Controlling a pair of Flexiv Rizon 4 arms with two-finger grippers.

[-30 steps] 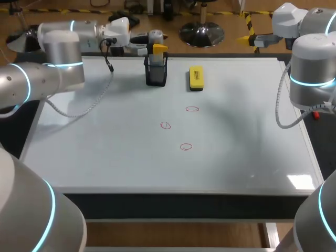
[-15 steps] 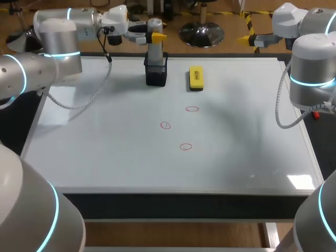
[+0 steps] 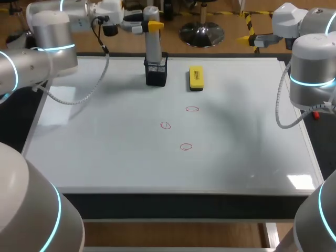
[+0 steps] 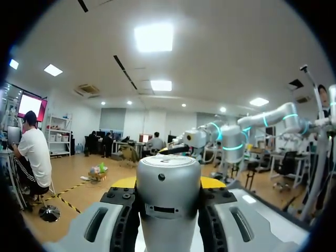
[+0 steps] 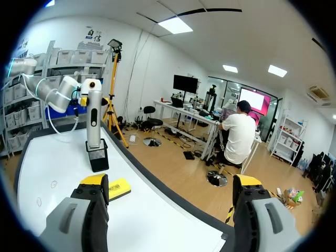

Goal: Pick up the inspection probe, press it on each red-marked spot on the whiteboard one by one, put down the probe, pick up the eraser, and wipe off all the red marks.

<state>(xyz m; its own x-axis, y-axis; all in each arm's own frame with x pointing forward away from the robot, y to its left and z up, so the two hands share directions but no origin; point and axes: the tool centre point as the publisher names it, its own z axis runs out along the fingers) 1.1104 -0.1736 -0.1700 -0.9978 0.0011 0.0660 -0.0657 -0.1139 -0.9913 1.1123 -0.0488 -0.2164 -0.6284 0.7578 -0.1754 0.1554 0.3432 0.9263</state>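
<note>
Inspection probe [image 3: 153, 42]: an upright silver cylinder, clamped from two sides near its top by the fingers of the left gripper [image 3: 149, 25]. Its lower end sits in the mouth of the black holder [image 3: 156, 73], which stands at the far edge of the whiteboard [image 3: 105, 152]. The yellow eraser [image 3: 196, 77] lies flat just beside the holder on its right, not touching it. Three red marks [image 3: 165, 125] sit mid-board in plain view, well apart from the holder and eraser. The right gripper [image 5: 170, 181] hangs past the board's far right corner, fingers spread wide. The board surface is white and glossy, with a glare patch at the near right.
</note>
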